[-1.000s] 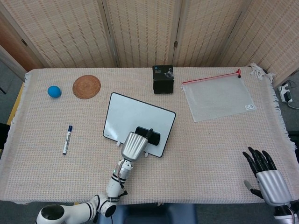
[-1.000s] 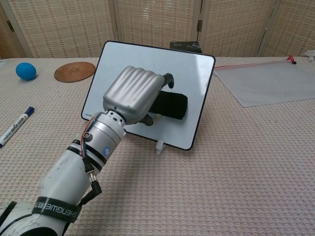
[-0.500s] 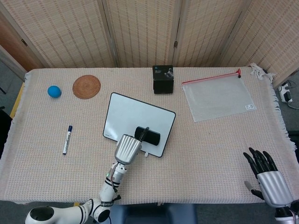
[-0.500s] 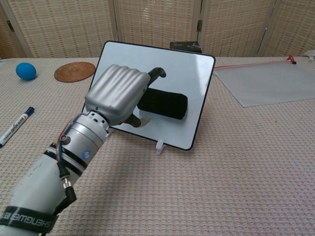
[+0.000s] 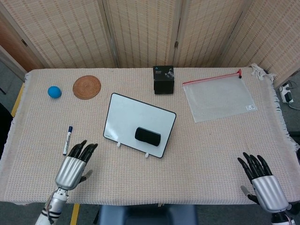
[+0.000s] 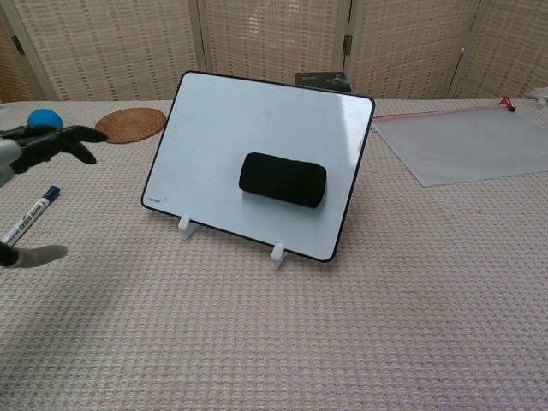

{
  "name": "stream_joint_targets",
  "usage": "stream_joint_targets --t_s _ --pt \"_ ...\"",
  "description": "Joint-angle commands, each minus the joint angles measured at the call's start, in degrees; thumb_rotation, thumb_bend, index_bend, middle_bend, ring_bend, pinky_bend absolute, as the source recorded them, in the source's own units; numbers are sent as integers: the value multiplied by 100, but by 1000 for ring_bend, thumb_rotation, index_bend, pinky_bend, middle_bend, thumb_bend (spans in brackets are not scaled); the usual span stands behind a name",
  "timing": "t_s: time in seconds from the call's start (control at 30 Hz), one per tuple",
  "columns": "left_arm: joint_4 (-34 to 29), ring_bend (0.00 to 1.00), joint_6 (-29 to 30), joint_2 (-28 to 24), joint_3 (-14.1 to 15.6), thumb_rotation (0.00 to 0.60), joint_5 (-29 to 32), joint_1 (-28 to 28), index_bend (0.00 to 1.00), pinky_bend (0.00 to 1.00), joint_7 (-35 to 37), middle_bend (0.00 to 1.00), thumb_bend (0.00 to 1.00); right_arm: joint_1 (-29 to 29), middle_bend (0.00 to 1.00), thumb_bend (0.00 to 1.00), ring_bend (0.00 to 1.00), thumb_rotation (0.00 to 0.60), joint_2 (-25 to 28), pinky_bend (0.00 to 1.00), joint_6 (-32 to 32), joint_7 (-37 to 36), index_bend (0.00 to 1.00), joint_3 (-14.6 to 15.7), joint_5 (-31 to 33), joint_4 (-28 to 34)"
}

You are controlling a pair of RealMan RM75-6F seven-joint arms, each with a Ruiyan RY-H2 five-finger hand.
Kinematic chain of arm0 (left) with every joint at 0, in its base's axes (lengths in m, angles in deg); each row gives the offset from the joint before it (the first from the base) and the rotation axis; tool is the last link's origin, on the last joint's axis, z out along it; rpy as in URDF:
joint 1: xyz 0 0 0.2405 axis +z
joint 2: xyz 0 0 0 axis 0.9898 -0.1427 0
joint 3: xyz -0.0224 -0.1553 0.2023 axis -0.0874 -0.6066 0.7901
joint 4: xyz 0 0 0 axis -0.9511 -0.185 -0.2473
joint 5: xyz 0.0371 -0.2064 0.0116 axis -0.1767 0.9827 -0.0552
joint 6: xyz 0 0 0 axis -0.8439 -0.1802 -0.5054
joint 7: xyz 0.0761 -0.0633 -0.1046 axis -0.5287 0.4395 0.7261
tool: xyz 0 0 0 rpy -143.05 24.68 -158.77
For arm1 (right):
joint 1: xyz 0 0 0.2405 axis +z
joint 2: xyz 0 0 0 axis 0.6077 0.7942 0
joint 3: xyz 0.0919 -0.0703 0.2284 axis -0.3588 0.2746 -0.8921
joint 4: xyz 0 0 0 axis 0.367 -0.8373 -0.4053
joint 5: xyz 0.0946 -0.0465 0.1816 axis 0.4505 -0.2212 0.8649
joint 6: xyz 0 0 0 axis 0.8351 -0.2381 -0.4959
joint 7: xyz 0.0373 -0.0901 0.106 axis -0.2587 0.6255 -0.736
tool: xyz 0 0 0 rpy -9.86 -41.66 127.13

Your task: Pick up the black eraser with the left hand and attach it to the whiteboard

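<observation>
The left hand [image 5: 74,165] hovers near the table's [image 5: 211,150] front edge, fingers spread and holding nothing, well apart from the whiteboard [image 5: 133,119]. The black eraser [image 5: 147,136] sits stuck on the board's lower right part (nothing touching it), so the task looks done.

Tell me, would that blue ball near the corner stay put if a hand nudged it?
Probably not. The blue ball looks round and smooth, so a nudge would likely send it rolling, though the woven tablecloth may slow it. It sits near the table's edge, so it might roll off. It looks small enough to be light, but what it's made of can't be told.
</observation>
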Motion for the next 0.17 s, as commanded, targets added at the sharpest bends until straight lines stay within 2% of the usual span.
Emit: stream_joint_targets --t_s 0.03,0.17 --pt "461 0 1074 -689 777 600 -659 1108 93 0 1454 57 236 5 0 294 0 600 -43 0 28 77 0 16 -42 -7" --pt "1136 0 1431 -565 763 600 -789 1524 93 0 2046 52 236 1 0 294 0 600 -102 0 44 181 0 41 -105 -29"
